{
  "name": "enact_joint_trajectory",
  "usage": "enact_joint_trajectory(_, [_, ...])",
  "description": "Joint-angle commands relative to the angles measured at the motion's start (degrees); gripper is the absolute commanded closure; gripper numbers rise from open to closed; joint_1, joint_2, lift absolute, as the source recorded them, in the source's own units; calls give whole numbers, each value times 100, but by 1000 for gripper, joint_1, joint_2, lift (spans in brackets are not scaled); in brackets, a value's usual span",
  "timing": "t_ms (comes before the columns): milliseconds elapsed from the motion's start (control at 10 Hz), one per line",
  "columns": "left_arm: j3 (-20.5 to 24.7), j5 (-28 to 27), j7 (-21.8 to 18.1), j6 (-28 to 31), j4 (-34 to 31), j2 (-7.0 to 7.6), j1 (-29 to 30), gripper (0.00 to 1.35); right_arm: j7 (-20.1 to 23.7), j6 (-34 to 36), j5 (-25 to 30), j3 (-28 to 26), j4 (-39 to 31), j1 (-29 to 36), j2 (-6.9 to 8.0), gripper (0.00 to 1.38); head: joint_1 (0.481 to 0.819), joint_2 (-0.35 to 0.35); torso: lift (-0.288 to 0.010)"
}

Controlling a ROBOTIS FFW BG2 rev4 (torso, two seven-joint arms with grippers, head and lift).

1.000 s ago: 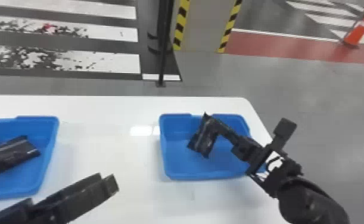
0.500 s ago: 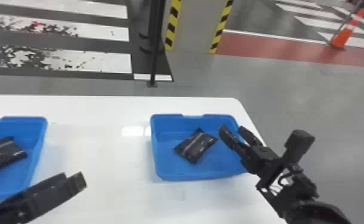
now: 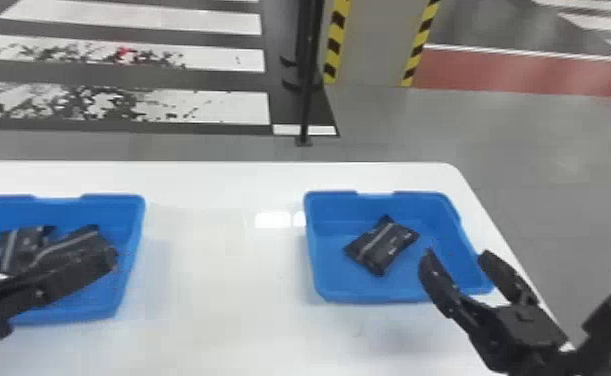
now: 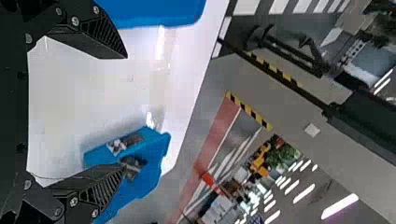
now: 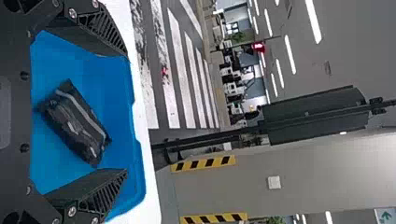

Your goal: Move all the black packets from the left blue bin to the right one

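Bright, fairly even light covers the head view, where white glare (image 3: 271, 219) sits near mid-frame on the white table (image 3: 229, 300) and a faint, soft shadow (image 3: 399, 337) lies toward the lower right. In both wrist views, long ceiling lights (image 5: 313, 21) shine stark white against the dimmer grey ceiling (image 5: 336, 42).

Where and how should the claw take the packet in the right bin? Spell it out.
Grip the packet across its middle from above, one finger beside each long side: it lies flat, apart from the walls of the bin, and its narrower width should suit the open right claw.
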Motion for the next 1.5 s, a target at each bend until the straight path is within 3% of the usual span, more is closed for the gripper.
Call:
enact_joint_trajectory(0, [212, -594, 103, 210, 233, 67, -338, 226, 5, 2, -239, 271, -177, 408, 4, 142, 695, -49, -154])
enact_joint_trajectory(300, [166, -1542, 270, 449, 1063, 251, -1069, 229, 14, 213, -433, 534, -275, 844, 4, 144, 695, 155, -154])
enact_joint_trajectory(600, [-394, -2639, 278, 632, 1639, 559, -1829, 226, 14, 312, -524, 614, -261, 900, -5, 144, 695, 248, -154])
enact_joint_trajectory(1200, [-1856, -4193, 278, 646, 2849, 620, -2672, 229, 23, 354, -730, 637, -149, 830, -14, 144, 695, 236, -154])
enact_joint_trajectory(1400, [-2039, -4479, 278, 702, 3116, 594, -2813, 311, 40, 354, -810, 637, -92, 801, -23, 144, 695, 219, -154])
